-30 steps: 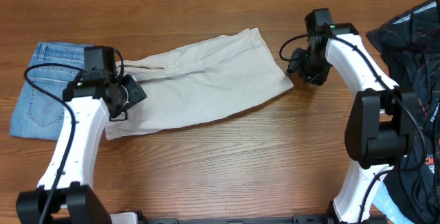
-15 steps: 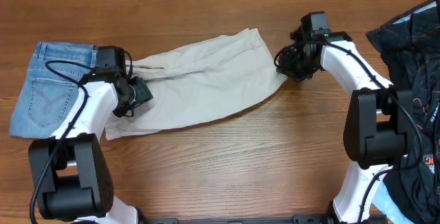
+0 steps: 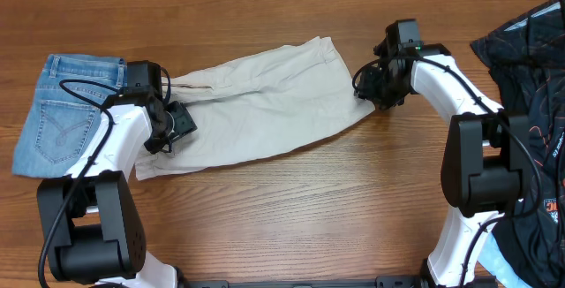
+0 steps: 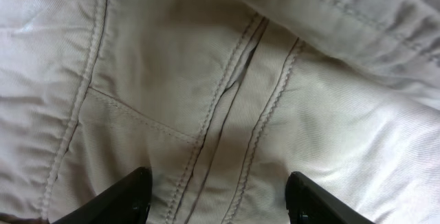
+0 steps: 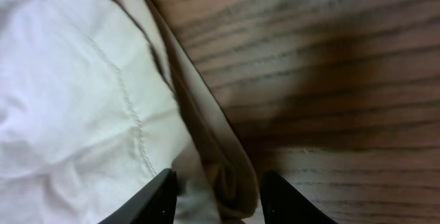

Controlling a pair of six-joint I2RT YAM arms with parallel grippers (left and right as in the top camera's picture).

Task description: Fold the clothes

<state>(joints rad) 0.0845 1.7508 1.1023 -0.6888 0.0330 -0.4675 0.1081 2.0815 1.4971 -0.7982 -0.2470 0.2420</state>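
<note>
Your left pincer: fingers apart, over shorts seam. Your right pincer: apart, astride hem. Shorts lie long, mid-frame on tabletop. Folded once already, it seems. You have rest of folding left.

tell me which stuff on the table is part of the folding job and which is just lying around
Part of the job:
- beige shorts, folded once, between the two arms

Just lying about:
- folded blue jeans, at the left
- black printed garment, at the right edge
</note>
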